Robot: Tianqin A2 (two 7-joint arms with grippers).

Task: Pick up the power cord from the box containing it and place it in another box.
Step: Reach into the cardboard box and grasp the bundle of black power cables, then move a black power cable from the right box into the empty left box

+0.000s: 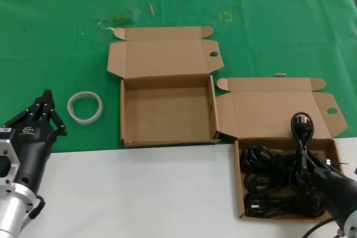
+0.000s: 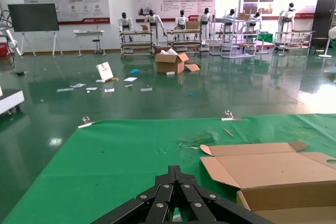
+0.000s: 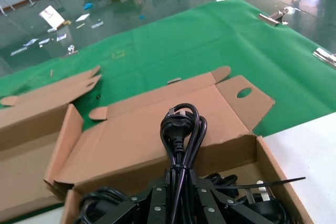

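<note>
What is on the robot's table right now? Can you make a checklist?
Surface: green cloth at the back, white table at the front.
Job's things: power cord shut in the right gripper, plug up, over the box with wing flaps; the empty box sits to its left.
Clutter: white ring on the cloth.
Grippers: left gripper idle, shut, beside the ring.
Cables: heap of black cords in the flap box.
Surroundings: hall with shelves and posters.

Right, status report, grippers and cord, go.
Right gripper shut on power cord, over its box. Left gripper idle, shut. Other box open, path unobstructed.
</note>
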